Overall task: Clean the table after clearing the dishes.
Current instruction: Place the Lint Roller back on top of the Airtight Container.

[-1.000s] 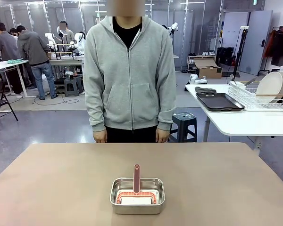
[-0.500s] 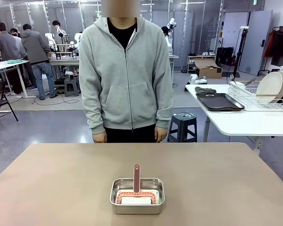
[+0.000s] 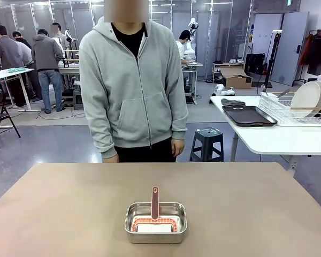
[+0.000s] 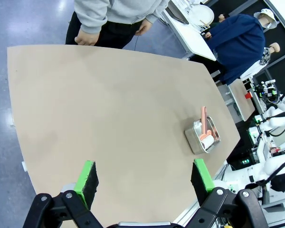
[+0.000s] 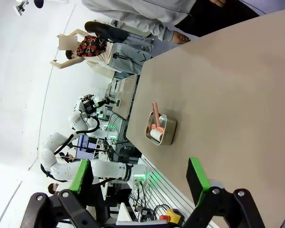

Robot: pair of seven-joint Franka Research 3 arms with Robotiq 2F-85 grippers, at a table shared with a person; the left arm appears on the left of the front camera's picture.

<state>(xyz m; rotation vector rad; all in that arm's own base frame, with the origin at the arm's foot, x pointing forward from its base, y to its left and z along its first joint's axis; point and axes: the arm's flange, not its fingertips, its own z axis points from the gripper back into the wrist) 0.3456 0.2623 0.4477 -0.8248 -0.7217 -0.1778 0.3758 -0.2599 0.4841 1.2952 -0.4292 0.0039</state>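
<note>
The tan table [image 3: 64, 206] carries a small steel pan [image 3: 155, 222] near its front middle, with a red-handled scrubber [image 3: 155, 202] standing in it. White plates [image 3: 306, 98] stand in a wire rack on the white side table, beside a dark tray [image 3: 249, 115]. My left gripper [image 4: 145, 175] hangs open above the table [image 4: 109, 104], far from the pan [image 4: 204, 137]. My right gripper [image 5: 138, 173] is open too, high over the table [image 5: 228, 95], with the pan [image 5: 160, 129] well ahead of it. Neither holds anything.
A person in a grey hoodie [image 3: 134, 85] stands at the table's far edge, hands [image 3: 177, 147] hanging down. The white side table [image 3: 278, 139] and a dark stool [image 3: 207, 140] are off to the back right.
The person has shifted a little to the left at the far edge. The pan and scrubber have not moved.
</note>
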